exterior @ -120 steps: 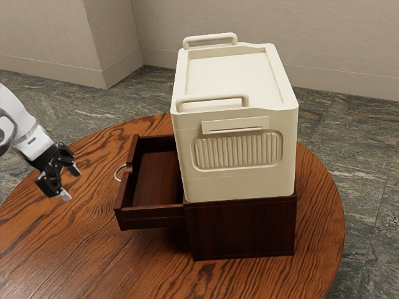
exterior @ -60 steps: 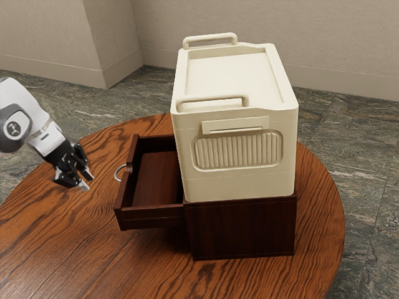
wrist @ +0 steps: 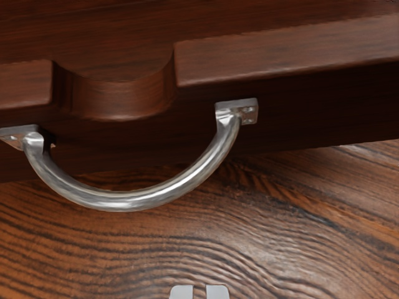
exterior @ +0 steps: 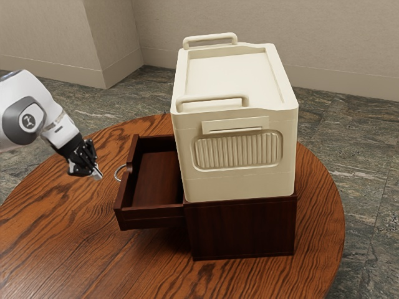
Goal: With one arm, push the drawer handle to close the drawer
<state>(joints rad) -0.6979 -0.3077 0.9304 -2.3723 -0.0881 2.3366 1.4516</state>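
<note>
While 1 arm (exterior: 31, 115) is reaching in from the exterior view's left, its 1 gripper (exterior: 98, 173) is pointing toward the drawer front, released and holding nothing, its 2 fingers (wrist: 181, 292) standing close with a narrow gap between. Just beyond, apart from them, 1 curved metal handle (wrist: 134, 201) is curving out from the drawer on 2 mounts (wrist: 247, 111). Behind it, 1 drawer (exterior: 153, 215) with 1 notch (wrist: 121, 96) in its front is sticking out of 1 dark cabinet (exterior: 243, 227). On that cabinet, 1 cream box (exterior: 234, 180) with 2 raised bars (exterior: 212, 101) is sitting. Everything is resting on 1 wooden table (exterior: 62, 249), floor (exterior: 355, 143) and walls (exterior: 262, 22) showing beyond.
</note>
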